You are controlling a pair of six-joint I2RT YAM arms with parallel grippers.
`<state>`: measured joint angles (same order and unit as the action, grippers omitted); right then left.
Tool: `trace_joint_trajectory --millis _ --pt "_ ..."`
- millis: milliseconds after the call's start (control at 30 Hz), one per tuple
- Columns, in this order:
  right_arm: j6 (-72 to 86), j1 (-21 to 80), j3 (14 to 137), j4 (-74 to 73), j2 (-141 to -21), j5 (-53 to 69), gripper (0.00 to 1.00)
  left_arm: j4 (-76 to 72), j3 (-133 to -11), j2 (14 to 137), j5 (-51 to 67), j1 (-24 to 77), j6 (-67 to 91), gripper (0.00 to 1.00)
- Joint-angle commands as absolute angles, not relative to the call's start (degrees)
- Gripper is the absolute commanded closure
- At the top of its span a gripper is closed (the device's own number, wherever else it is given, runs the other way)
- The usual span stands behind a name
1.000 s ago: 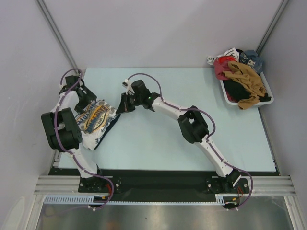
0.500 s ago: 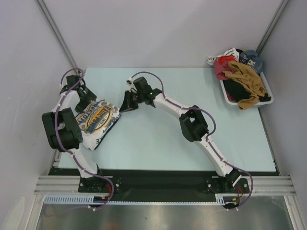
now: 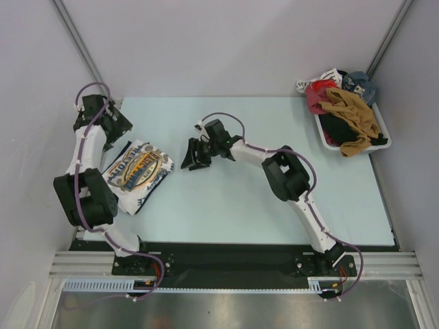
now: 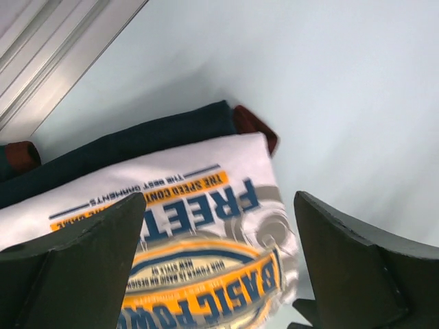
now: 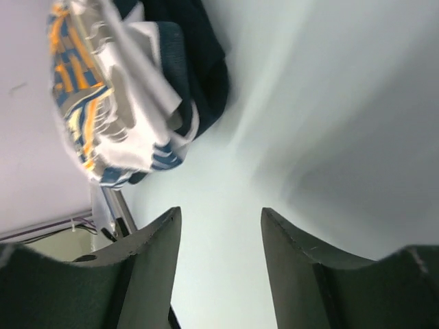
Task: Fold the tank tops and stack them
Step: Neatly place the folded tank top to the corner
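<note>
The white tank top with an orange-yellow and navy print lies folded on the dark navy tank top at the table's left side. The navy one's maroon trim peeks out at one corner. My left gripper hovers just behind the stack. Its jaws are open with nothing between them, and the print shows in the gap. My right gripper is to the right of the stack, apart from it. It is open over bare table, and the stack's edge shows ahead of its fingers.
A white tray heaped with mixed clothes sits at the back right corner. An aluminium frame rail runs along the table's left edge close to the stack. Grey walls enclose the left, back and right sides.
My right gripper opened and drew back to the right from the stack. My left gripper pulled away toward the far left corner. The white top now lies flatter on the navy one.
</note>
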<state>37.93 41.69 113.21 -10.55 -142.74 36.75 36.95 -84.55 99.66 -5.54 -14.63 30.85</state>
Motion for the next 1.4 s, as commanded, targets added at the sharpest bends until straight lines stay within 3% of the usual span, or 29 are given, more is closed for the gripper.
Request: trace_joint_trajectory --millis 0,133,200,267,367,500,600,733,867,1000,1133,1267,1367 --pt "38.6 38.9 105.5 2.7 -133.8 40.6 0.45 38.6 -87.5 90.7 -0.7 -14.5 28.0 0.05" --pt "36.7 37.6 99.2 6.8 -128.5 42.2 0.53 36.1 -83.3 85.7 10.1 -14.6 28.0 0.05" --pt "35.8 37.2 95.2 8.2 -126.7 42.7 0.65 31.7 -76.6 82.0 20.9 -14.6 29.3 0.09" --pt "35.1 36.9 92.4 8.9 -123.9 43.1 0.71 25.2 -71.9 78.7 26.6 -14.6 31.0 0.14" --pt "34.8 35.7 84.8 11.5 -120.3 43.6 0.82 10.9 -57.9 73.8 39.0 -14.9 37.6 0.14" --pt "39.3 33.7 77.4 21.5 -116.1 46.9 0.92 -7.2 -47.2 70.7 42.3 -14.8 44.1 0.16" --pt "42.1 32.5 71.3 26.9 -113.1 48.7 0.95 -15.8 -40.5 70.5 40.9 -15.6 46.7 0.16" --pt "39.7 32.3 66.6 25.5 -109.0 47.8 0.97 -37.8 -30.1 75.0 41.7 -19.9 55.1 0.18" --pt "38.1 32.6 62.7 24.3 -105.8 47.9 0.98 -58.9 -23.4 87.1 42.6 -22.1 65.2 0.21" --pt "34.9 32.7 60.0 20.1 -102.5 46.8 0.97 -70.5 -22.0 98.0 43.2 -22.1 69.3 0.19" --pt "31.8 32.4 58.5 16.5 -99.6 45.8 0.97 -92.3 -21.5 109.1 46.1 -22.1 78.6 0.22" --pt "29.2 32.3 58.4 13.0 -97.1 44.9 0.96 -88.8 -23.0 104.3 46.4 -21.6 78.0 0.21" --pt "27.5 32.1 58.3 10.3 -95.5 44.3 0.96 -63.1 -26.1 91.4 42.3 -19.6 63.3 0.20"
